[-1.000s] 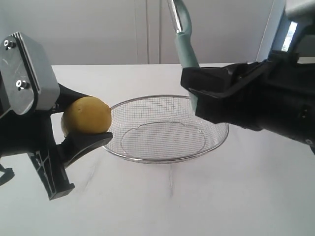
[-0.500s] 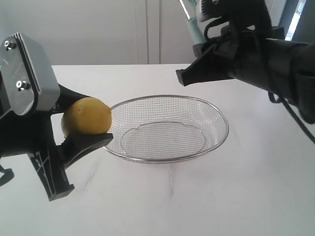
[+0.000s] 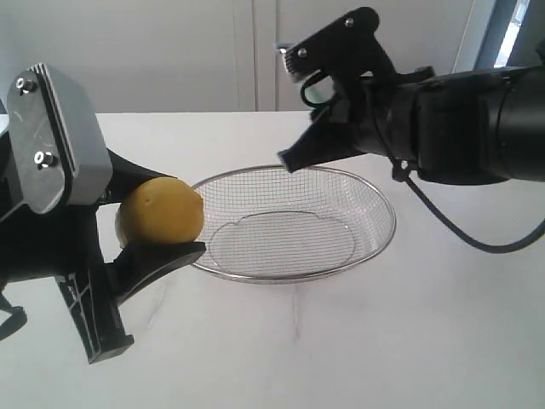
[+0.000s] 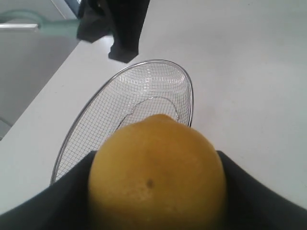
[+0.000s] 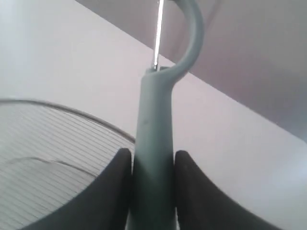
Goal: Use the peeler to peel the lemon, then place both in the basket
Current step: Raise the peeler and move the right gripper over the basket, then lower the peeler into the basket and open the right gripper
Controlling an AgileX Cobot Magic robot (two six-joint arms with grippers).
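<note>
My left claw (image 3: 169,211) is matte black, with broad wedge-shaped fingers (image 3: 157,260). Behind them sits a boxy light-grey metal housing (image 3: 64,145), rounded at the corners and fixed with two silver screws (image 3: 38,158). My right claw (image 5: 152,191) is black all over, with a silver screw head (image 3: 294,53) on top. A thin black cable (image 3: 464,234) loops under my thick round forearm (image 3: 502,128).

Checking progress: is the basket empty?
Empty: basket shows bare mesh; lemon sits clamped in left gripper, peeler in right gripper.

Low frontal exterior, close wrist cameras; all 3 share the basket (image 3: 373,223).
</note>
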